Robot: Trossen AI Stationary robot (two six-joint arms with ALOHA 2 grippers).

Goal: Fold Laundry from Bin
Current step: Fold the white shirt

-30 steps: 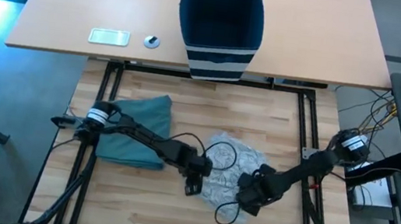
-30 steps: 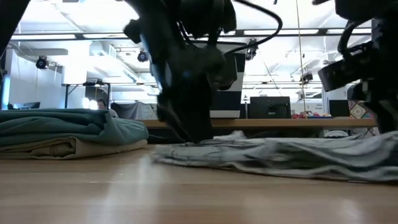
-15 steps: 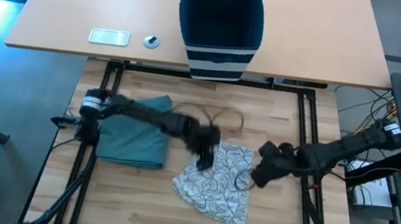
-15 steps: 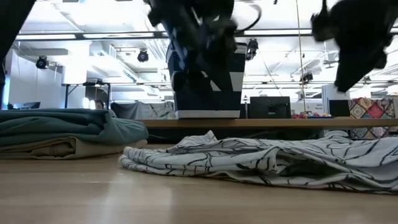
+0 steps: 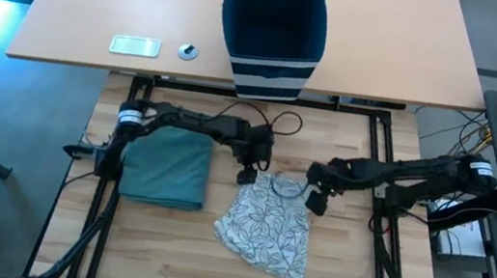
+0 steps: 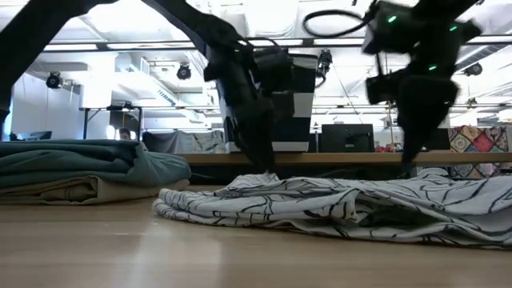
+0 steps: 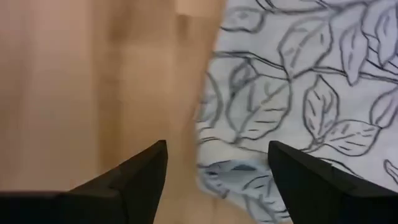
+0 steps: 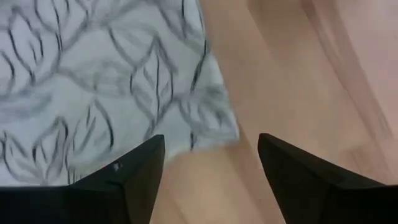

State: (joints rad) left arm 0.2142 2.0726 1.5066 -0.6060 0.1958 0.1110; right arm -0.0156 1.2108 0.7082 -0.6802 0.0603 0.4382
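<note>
A white cloth with a dark leaf pattern (image 5: 268, 222) lies spread flat on the wooden table, also seen in the low view (image 6: 344, 206). My left gripper (image 5: 249, 171) (image 7: 214, 155) stands open just above its far left corner. My right gripper (image 5: 315, 202) (image 8: 211, 149) stands open above its far right corner. Neither holds anything. A folded teal-green garment (image 5: 166, 168) rests on a beige one (image 6: 72, 190) at the table's left. The navy bin (image 5: 274, 26) stands on the far desk.
A small white flat device (image 5: 135, 45) and a round object (image 5: 188, 51) lie on the far desk left of the bin. A black cable loop (image 5: 275, 121) hangs by my left arm. Bare wood shows near the table's front edge.
Both grippers have gone toward the table's far edge and a little up. The patterned cloth, a crumpled heap a second ago, now lies spread out flat, and it has not moved in the last half second.
</note>
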